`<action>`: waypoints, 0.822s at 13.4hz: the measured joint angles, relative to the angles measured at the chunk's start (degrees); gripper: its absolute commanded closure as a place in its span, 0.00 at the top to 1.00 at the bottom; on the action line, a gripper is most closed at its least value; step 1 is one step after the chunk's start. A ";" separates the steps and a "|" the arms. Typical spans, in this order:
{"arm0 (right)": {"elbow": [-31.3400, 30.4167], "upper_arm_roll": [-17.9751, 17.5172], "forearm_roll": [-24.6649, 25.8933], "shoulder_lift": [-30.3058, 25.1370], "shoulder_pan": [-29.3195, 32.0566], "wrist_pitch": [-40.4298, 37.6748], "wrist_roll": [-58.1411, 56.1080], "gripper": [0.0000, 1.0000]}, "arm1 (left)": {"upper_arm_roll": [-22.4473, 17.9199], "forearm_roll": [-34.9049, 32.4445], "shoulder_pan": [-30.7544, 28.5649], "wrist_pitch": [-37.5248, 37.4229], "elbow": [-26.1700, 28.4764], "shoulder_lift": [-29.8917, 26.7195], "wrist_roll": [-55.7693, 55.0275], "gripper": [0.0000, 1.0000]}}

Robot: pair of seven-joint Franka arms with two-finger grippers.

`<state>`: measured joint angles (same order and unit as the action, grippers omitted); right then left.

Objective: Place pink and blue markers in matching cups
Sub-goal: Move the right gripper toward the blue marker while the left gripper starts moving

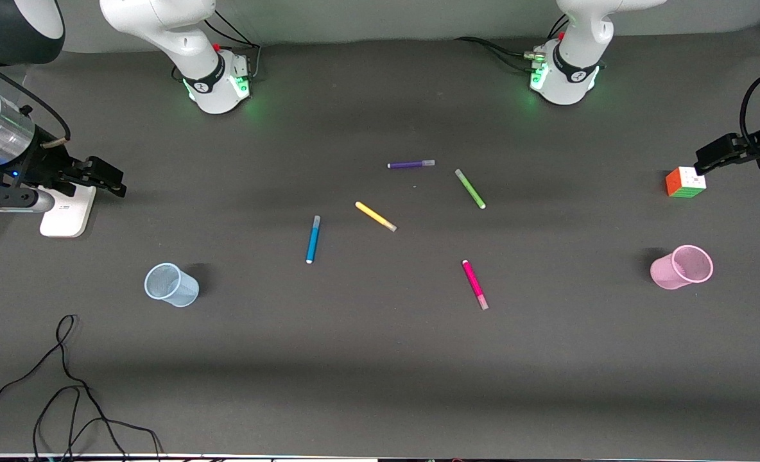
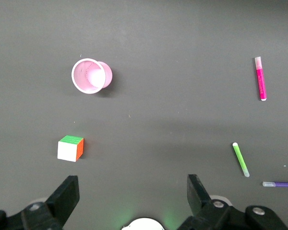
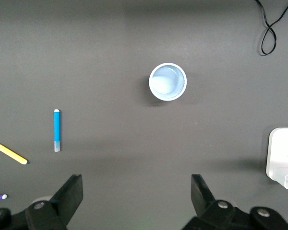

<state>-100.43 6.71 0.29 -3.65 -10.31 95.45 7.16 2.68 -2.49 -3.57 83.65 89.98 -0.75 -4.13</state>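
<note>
**Markers lying loose, both hands open**

The blue marker (image 1: 313, 239) and pink marker (image 1: 475, 284) are lying mid-worktop, apart from the blue cup (image 1: 171, 285) and pink cup (image 1: 682, 267). The wrist views are showing the left hand (image 2: 132, 191) and right hand (image 3: 136, 191) spread wide, holding nothing.

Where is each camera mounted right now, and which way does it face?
Front view: high across the table, facing both arm bases; shows both arms, the left claw over the cube end, the right claw over the white block end.
Left wrist view: looks down past the open left claw at the pink cup, cube and pink marker.
Right wrist view: looks down past the open right claw at the blue cup and blue marker.
Both wrist views share the purple marker.
</note>
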 measured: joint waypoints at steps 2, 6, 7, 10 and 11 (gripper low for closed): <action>0.00 0.00 0.02 0.09 0.00 -0.05 -0.03 1.00 | 0.33 0.00 0.26 -0.36 -0.09 0.09 -0.06 1.00; 0.02 -0.22 0.04 0.66 0.00 -0.13 -0.07 1.00 | 1.39 0.00 1.29 -0.92 -0.01 0.95 -0.06 1.00; 0.02 -0.62 0.01 1.35 -0.01 -0.17 -0.07 1.00 | 1.39 0.00 1.33 -1.29 0.01 1.26 -0.06 1.00; 1.03 -2.07 -1.74 6.15 -0.05 -0.11 0.05 1.00 | 1.39 0.01 1.38 -2.19 0.02 2.17 0.23 1.00; 2.17 -2.89 -2.70 8.54 -0.07 -0.04 0.59 1.00 | 1.39 0.02 1.44 -2.42 0.03 2.61 0.47 1.00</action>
<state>-98.26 3.83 -2.41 4.89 -10.38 95.42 7.75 4.07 -2.48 -2.14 81.23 90.01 1.86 -3.66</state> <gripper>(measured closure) 0.000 0.000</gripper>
